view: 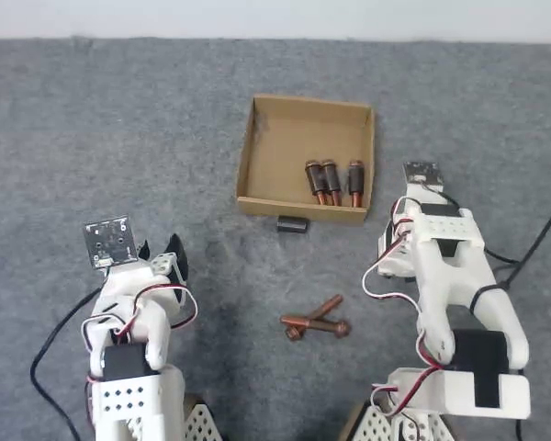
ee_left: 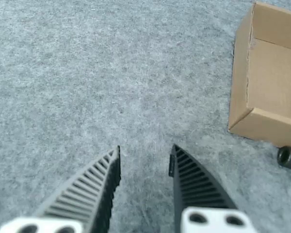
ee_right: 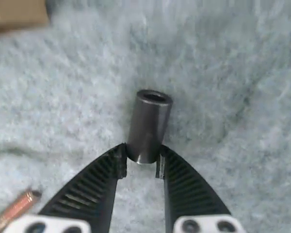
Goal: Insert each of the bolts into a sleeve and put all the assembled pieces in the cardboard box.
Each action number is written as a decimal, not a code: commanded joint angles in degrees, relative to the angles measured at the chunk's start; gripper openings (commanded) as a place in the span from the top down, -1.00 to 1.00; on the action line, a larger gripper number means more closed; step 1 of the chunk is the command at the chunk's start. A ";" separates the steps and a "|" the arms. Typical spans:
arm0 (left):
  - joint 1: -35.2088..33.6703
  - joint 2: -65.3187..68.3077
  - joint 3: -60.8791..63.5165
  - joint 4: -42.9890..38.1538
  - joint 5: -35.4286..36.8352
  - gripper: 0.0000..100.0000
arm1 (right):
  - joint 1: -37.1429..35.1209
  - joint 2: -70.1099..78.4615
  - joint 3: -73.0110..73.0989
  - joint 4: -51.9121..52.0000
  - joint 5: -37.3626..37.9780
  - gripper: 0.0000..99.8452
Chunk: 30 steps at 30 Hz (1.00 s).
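From above, the cardboard box (view: 294, 147) sits on the grey carpet (view: 119, 119) between the two arms and farther out. Three assembled pieces (view: 332, 183) lie side by side against its near wall. A loose sleeve (view: 293, 224) lies on its side just outside that wall, and two bolts (view: 314, 321) rest crossed on the carpet nearer the arm bases. The left gripper (view: 162, 250) stands well apart from the box with its fingers spread. The right arm (view: 445, 266) reaches toward the box's near right corner. In the left wrist view the left gripper (ee_left: 145, 154) hangs over bare carpet, its jaws parted and nothing between them. The box (ee_left: 241, 82) is off to one side with the loose sleeve (ee_left: 288, 158) by its corner. In the right wrist view the right gripper (ee_right: 141, 159) pinches one end of a dark held sleeve (ee_right: 149, 124), which lies on its side on the carpet with its open end pointing away from the fingers. A copper shank (ee_right: 14, 208), probably one of the bolts, shows at the edge, and a box corner (ee_right: 17, 12) lies farther off.
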State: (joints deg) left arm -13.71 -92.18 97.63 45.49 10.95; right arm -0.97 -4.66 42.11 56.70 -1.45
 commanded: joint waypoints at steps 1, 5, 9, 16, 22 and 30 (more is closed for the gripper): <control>-0.44 -0.44 -0.66 -0.88 -0.70 0.69 | 0.84 -2.59 -2.20 -2.24 1.05 0.87; -0.44 -0.44 -0.66 -0.88 -0.70 0.69 | 0.84 -2.33 -2.11 -4.09 1.05 0.88; -0.44 -0.44 -0.66 -0.88 -0.70 0.69 | 0.84 0.57 -2.55 -4.35 1.05 0.87; -0.44 -0.44 -0.66 -0.88 -0.70 0.69 | 0.57 1.71 -3.69 -4.53 1.05 0.81; -0.44 -0.44 -0.66 -0.97 -0.70 0.69 | 0.66 -1.63 -3.69 -4.53 1.05 0.76; -0.44 -0.44 -0.66 -1.05 -0.70 0.69 | 0.84 -1.89 -4.92 -5.05 1.05 0.76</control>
State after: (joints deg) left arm -13.71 -92.18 97.63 45.49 10.95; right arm -0.88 -2.11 41.14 52.48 -1.10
